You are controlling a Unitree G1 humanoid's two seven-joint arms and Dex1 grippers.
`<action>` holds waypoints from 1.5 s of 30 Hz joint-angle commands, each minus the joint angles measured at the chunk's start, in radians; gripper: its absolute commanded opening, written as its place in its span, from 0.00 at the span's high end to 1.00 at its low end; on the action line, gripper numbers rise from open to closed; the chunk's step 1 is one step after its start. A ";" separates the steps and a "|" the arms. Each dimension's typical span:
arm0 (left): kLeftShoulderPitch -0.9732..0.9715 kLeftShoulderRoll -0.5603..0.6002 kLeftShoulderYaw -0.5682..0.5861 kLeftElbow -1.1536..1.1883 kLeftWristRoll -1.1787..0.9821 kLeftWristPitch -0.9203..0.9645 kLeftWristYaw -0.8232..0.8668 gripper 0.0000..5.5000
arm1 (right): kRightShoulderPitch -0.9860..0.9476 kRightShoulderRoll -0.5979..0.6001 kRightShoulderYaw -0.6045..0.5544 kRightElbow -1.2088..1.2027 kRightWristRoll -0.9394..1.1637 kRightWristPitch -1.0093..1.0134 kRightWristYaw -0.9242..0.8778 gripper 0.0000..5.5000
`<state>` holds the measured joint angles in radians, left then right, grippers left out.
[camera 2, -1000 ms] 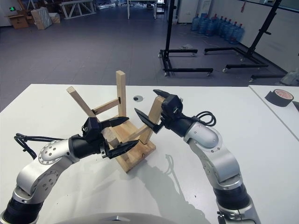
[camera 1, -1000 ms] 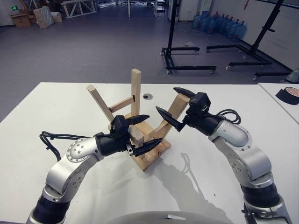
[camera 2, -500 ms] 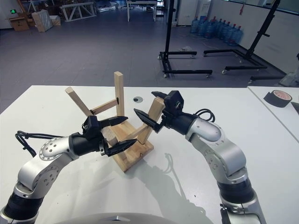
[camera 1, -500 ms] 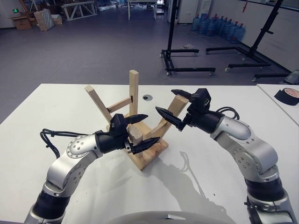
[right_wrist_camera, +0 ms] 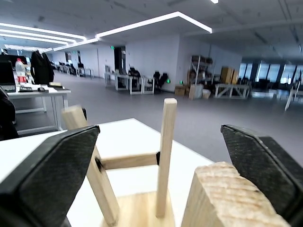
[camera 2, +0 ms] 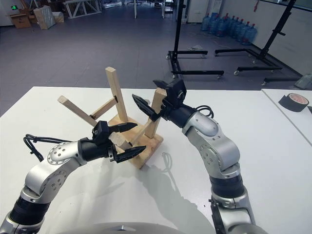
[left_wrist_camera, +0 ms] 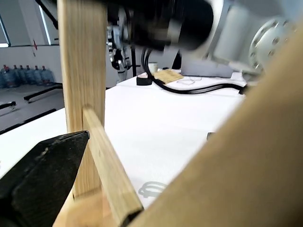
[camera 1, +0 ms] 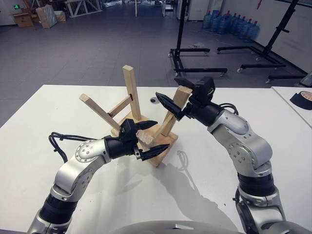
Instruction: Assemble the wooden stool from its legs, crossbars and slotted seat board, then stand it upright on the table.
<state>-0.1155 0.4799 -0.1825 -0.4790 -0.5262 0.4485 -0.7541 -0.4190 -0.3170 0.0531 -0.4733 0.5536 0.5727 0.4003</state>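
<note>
The wooden stool [camera 1: 157, 147] lies upside down on the white table [camera 1: 204, 195], seat board down and legs pointing up, tilted. My left gripper [camera 1: 150, 137] is open, its fingers standing either side of the short near leg [camera 1: 144, 138]. My right gripper [camera 1: 171, 94] is open around the top of the right leg [camera 1: 181, 93], which the right wrist view shows as a leg end [right_wrist_camera: 227, 198] between the two fingers [right_wrist_camera: 47, 165]. A crossbar [right_wrist_camera: 128, 161] joins the two far legs [camera 1: 131, 91]. The left wrist view has an upright leg [left_wrist_camera: 83, 71] and a thin crossbar [left_wrist_camera: 111, 175] close by.
A black tape roll [camera 1: 302, 99] lies on the neighbouring table at the right. My left arm's black cable [camera 1: 58, 141] loops on the table at the left. Black metal racks [camera 1: 195, 48] stand on the floor beyond the far edge.
The stool has turned and its legs now lean more to the left. My right gripper has moved up and left, staying around the right leg's top. My left gripper remains at the near leg.
</note>
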 commanded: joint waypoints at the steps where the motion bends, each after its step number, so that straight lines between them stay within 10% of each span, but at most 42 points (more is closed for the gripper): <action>1: -0.013 0.013 0.032 -0.043 -0.023 0.019 0.004 0.17 | -0.035 0.001 -0.004 0.022 -0.025 -0.046 0.021 0.15; 11: -0.019 0.036 0.112 -0.131 -0.162 0.060 -0.027 0.17 | -0.033 -0.001 -0.067 0.063 -0.080 -0.124 0.025 0.15; 18: 0.067 0.058 0.369 -0.166 -0.487 0.098 0.008 0.17 | 0.372 -0.287 -0.236 -0.224 0.570 0.222 0.356 0.15; 26: 0.082 0.112 0.411 -0.064 -0.528 0.131 -0.013 0.17 | 0.630 -0.187 0.166 0.064 -0.090 -0.248 0.361 0.15; 45: 0.064 0.082 0.295 0.043 -0.364 0.114 -0.046 0.17 | 0.454 0.125 0.258 0.367 -0.356 -0.470 0.154 0.28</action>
<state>-0.0511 0.5664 0.1220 -0.4467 -0.9137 0.5711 -0.8009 0.0528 -0.2017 0.3095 -0.1283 0.1991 0.0929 0.5536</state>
